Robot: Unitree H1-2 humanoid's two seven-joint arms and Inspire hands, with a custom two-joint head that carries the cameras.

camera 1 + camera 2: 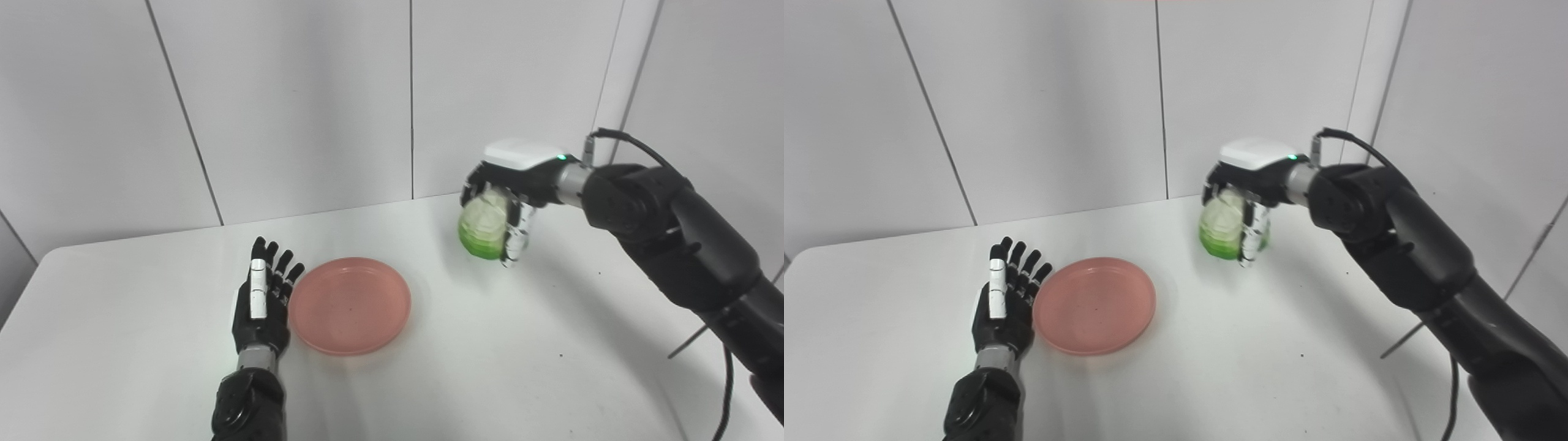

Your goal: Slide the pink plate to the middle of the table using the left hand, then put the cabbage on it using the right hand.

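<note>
Pink and shallow, the round plastic plate [350, 305] sits mid-worktop touching the open, spread left hand [262, 303], while the right hand [503, 205], wrapped around the pale-green leafy cabbage [482, 228] above the far right edge, might drop it short.

The left hand [260, 303] is open, fingers [259, 288] extended, while the raised right hand [511, 190] has fingers [517, 236] curled downward.

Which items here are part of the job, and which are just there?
Job:
- pink plate, empty, mid-table
- cabbage, off the table, right of the plate
- right hand, shut on the cabbage
- left hand, open, at the plate's left rim

Just there:
- white table
- black cable
</note>
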